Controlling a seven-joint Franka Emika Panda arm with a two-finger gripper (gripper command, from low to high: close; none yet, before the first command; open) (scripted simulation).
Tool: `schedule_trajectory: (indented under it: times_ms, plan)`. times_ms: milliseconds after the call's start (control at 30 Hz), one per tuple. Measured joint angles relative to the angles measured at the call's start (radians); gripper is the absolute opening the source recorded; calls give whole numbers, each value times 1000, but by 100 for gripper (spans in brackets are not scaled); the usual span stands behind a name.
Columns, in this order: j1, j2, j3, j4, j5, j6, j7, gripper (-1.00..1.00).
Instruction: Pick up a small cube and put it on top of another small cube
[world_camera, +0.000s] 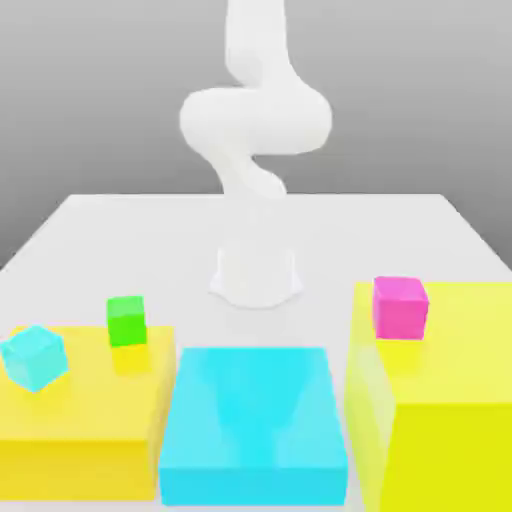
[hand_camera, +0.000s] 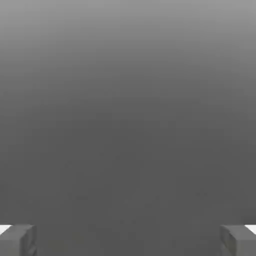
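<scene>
The small magenta-pink cube (world_camera: 401, 306) rests on top of the tall yellow block (world_camera: 440, 385) at the exterior view's right, near that block's back left corner. A small green cube (world_camera: 127, 321) and a small cyan cube (world_camera: 35, 356) sit on the low yellow block (world_camera: 85, 415) at the exterior view's left. In the hand view my gripper (hand_camera: 128, 240) is open, its two grey fingertips (hand_camera: 17, 240) far apart with nothing between them, facing plain grey background. The arm's white body (world_camera: 255, 150) rises behind the blocks.
A big cyan block (world_camera: 255, 425) lies between the two yellow blocks at the front. The arm's base (world_camera: 256, 275) stands on the white table (world_camera: 120, 240) behind them.
</scene>
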Motion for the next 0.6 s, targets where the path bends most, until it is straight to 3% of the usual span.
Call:
schedule_trajectory:
  times_ms: [200,600]
  plan:
    - [46,183,173,-27,-13,-16,98,0]
    - [196,556,441,-82,113,-38,373,0]
